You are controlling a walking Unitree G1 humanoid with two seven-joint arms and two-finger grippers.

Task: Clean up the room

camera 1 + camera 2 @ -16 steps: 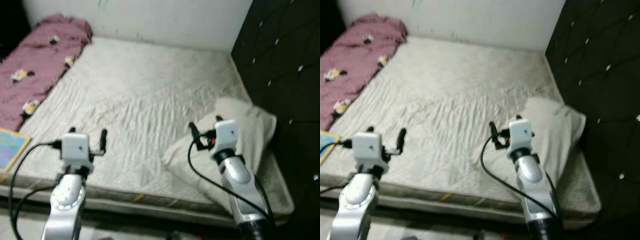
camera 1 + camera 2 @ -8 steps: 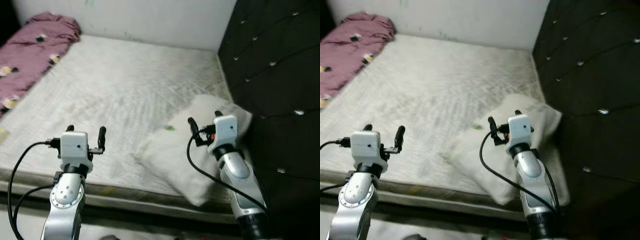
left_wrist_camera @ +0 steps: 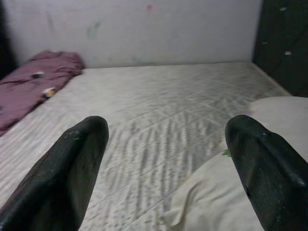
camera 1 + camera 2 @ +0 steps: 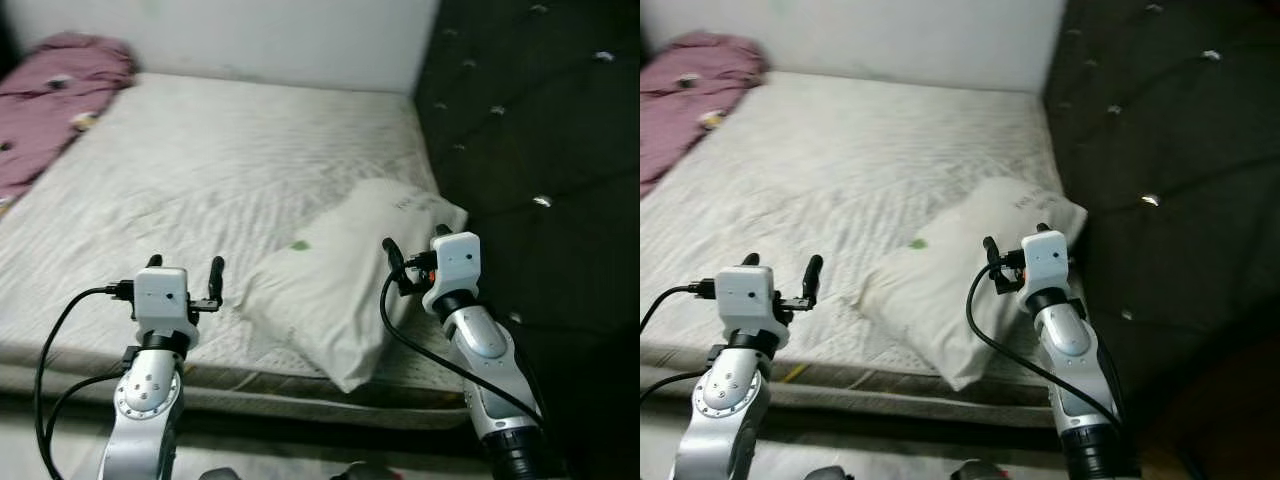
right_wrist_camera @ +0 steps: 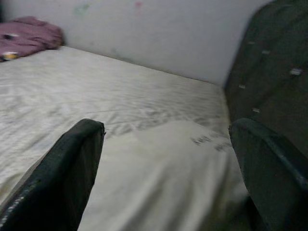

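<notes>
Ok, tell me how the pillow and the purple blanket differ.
The pillow is cream and plain apart from a small green mark and some print; the blanket is purple with small flower patches. The pillow lies flat beside the dark headboard near the mattress's front edge; the blanket is bunched in the far corner on the opposite side. Both rest on the bare mattress.
</notes>
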